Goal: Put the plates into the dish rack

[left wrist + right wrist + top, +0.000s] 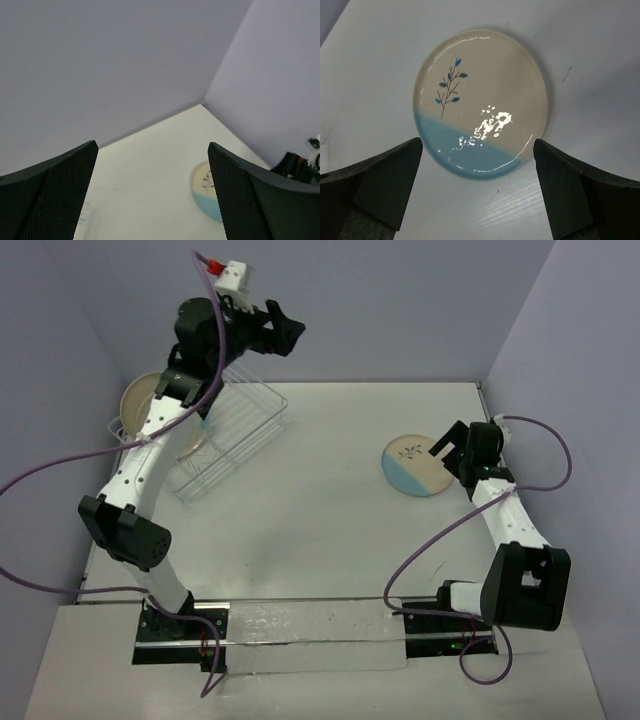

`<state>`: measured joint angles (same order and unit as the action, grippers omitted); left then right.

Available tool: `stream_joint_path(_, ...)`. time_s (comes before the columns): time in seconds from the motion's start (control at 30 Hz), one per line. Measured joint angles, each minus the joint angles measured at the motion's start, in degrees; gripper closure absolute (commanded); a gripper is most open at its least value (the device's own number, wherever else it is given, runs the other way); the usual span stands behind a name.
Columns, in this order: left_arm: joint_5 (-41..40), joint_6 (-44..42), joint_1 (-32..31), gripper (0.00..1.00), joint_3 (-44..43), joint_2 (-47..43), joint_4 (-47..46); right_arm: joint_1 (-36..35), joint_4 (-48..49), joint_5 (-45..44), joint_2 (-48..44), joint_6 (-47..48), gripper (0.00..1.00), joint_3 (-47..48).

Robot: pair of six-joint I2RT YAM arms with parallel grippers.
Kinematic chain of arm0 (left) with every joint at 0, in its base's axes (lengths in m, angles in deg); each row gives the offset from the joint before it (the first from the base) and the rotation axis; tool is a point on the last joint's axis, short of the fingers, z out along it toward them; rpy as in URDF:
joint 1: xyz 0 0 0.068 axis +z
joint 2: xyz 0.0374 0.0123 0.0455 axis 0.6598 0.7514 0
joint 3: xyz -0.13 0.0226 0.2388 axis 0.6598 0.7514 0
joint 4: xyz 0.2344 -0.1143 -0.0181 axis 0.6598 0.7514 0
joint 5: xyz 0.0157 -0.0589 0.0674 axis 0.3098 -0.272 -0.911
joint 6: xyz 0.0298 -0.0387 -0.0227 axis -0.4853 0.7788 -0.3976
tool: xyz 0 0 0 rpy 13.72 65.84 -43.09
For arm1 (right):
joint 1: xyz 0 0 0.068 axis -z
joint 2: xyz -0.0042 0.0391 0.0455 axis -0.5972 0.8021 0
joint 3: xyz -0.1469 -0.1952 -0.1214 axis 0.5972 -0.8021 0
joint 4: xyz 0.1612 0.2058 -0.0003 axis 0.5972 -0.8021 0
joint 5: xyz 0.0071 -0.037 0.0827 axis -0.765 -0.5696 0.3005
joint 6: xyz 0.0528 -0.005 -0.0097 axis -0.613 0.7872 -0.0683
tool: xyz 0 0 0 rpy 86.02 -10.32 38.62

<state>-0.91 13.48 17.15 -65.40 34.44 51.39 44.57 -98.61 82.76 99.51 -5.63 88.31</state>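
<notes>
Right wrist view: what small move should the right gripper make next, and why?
Probably lower the open right gripper toward the near blue rim of the round cream and light blue ceramic plate: it lies flat on the white table, ungripped, with the jaws spread wide.

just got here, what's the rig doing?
Loading plates into the dish rack. The right hand hovers open over a cream-and-blue plate flat on the table, not yet gripped. The left hand is open and empty, raised above the rack. A cream plate shows at the rack's left end; a second plate is partly hidden behind the left arm.
</notes>
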Motion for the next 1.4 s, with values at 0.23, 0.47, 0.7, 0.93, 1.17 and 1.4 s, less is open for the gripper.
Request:
stream_joint_path(0.23,-1.4,2.6,-10.0,0.01,5.3,7.4,-0.2,3.8,1.9,6.6,8.1,0.3,0.00,6.0)
stream_joint_path(0.47,-0.1,5.2,-13.0,0.01,-2.3,24.8,2.1,5.3,2.4,6.4,12.8,0.1,0.00,6.3)
stream_joint_path(0.7,3.3,8.8,-15.2,0.03,-6.7,36.1,3.0,6.6,2.5,4.0,16.0,0.3,0.00,6.3)
stream_joint_path(0.93,4.3,10.8,-17.0,0.03,-11.0,41.4,0.9,8.1,2.5,4.0,22.0,0.9,0.00,7.4)
stream_joint_path(1.17,3.3,11.3,-18.3,0.03,-11.2,42.7,0.5,8.2,2.5,7.1,27.6,2.9,0.01,11.5)
stream_joint_path(1.4,0.6,11.6,-18.1,0.02,-11.0,43.0,0.5,8.3,2.9,14.4,30.6,4.4,0.03,13.1)
